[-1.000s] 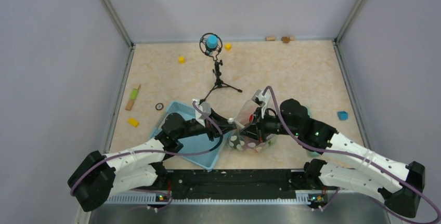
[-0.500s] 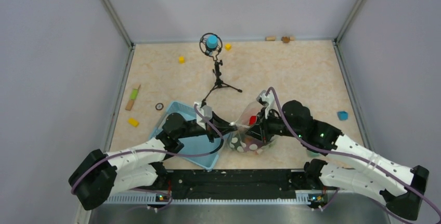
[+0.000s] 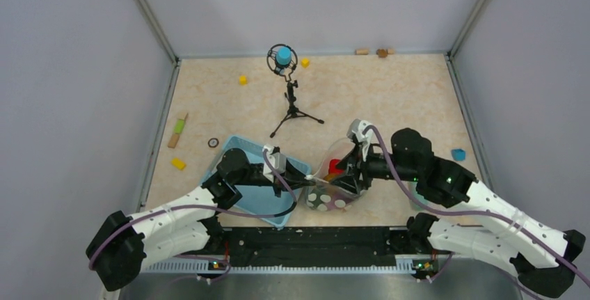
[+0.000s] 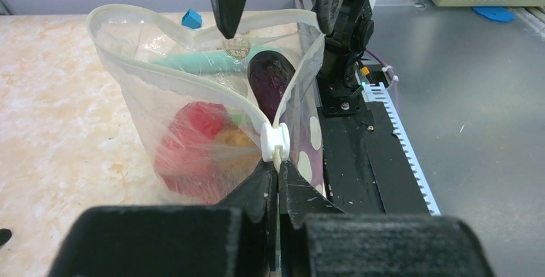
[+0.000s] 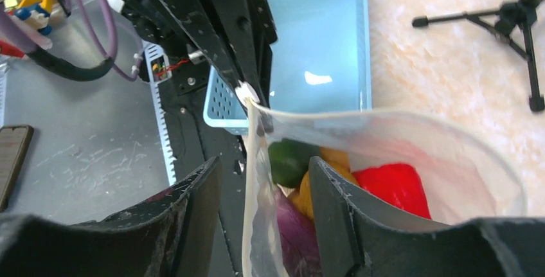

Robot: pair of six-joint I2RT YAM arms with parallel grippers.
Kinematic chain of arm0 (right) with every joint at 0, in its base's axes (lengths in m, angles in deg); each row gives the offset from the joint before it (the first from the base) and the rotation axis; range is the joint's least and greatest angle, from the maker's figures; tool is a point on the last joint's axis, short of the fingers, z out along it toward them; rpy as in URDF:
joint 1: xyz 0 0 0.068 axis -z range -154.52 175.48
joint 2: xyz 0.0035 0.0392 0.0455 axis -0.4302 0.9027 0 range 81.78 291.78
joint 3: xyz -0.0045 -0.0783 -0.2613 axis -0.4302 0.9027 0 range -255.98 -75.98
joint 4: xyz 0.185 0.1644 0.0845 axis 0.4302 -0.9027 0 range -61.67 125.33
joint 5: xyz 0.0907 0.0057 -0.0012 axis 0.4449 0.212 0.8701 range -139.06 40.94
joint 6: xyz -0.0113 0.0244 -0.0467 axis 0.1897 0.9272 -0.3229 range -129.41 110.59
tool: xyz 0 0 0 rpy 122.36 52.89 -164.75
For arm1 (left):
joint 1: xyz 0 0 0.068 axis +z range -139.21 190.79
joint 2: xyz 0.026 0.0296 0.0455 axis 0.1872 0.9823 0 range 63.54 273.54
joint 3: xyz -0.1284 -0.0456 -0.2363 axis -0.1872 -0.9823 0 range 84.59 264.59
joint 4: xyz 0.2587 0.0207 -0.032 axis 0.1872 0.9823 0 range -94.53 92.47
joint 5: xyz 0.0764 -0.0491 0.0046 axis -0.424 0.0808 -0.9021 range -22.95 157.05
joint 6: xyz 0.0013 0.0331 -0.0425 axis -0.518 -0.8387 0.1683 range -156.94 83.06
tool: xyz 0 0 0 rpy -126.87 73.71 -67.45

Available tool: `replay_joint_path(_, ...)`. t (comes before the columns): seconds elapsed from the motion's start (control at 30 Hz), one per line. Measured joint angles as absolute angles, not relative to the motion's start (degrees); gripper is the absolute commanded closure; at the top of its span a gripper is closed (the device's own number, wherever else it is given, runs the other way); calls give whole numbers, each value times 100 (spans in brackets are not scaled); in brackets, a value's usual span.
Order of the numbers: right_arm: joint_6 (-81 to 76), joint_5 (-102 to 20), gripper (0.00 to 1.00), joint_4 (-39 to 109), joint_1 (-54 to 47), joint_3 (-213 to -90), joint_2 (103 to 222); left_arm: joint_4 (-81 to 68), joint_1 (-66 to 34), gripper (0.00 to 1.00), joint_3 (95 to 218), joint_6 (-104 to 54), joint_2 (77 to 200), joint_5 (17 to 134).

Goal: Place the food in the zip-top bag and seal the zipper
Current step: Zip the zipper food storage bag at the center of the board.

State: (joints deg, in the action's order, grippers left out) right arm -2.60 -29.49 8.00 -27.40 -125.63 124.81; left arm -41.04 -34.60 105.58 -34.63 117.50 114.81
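The zip-top bag (image 3: 332, 190), clear with white dots, stands on the table with its mouth gaping. Inside lies the food: a red pepper (image 5: 393, 187), a green piece (image 5: 288, 159), an orange piece (image 5: 323, 163) and a dark purple piece (image 4: 270, 78). My left gripper (image 4: 277, 165) is shut on the end of the zipper (image 4: 193, 83), just under the white slider (image 4: 274, 141). My right gripper (image 5: 265, 161) is open and straddles the bag's near rim, with one finger inside the mouth and one outside.
The light blue basket (image 3: 245, 194) lies under my left arm, touching the bag's left side. A microphone tripod (image 3: 293, 108) stands behind the bag. Yellow cubes (image 3: 179, 163), a green-and-orange stick (image 3: 178, 131) and a blue block (image 3: 458, 154) lie scattered.
My right gripper has opened and let go of the bag's rim, and that arm has risen a little. The left gripper has closed on the zipper end. The mouth gapes wider.
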Motion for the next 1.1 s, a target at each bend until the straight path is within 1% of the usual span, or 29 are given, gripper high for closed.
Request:
replay_joint_path(0.23,-730,-2300,46,1182,-2742,-12904,13169,-3962,-3464,100,10593,-3492,11691,11473)
replay_joint_path(0.37,-1004,-2149,45,1337,-2819,-13048,13635,-3920,-3464,100,10593,-3487,11649,11473)
replay_joint_path(0.57,-1602,-1843,44,1565,-2989,-13048,13816,-3898,-3464,100,10593,-3470,11640,11457)
replay_joint_path(0.77,-1943,-1657,46,1650,-3018,-13050,14045,-3896,-3464,100,10593,-3444,11640,11427)
replay_joint_path(0.83,-2002,-1655,49,1650,-3035,-13050,14118,-3892,-3464,100,10593,-3431,11640,11416)
replay_joint_path(0.9,-2059,-1664,56,1650,-3051,-13052,14185,-3881,-3466,100,10593,-3422,11640,11411)
replay_joint_path(1.0,-2129,-1666,72,1643,-3066,-13068,14282,-3866,-3466,100,10593,-3411,11640,11392)
replay_joint_path(1.07,-2149,-1673,79,1646,-3066,-13096,14330,-3837,-3466,100,10593,-3409,11640,11376)
replay_joint_path(1.1,-2160,-1679,84,1624,-3066,-13111,14338,-3828,-3470,100,10593,-3407,11640,11370)
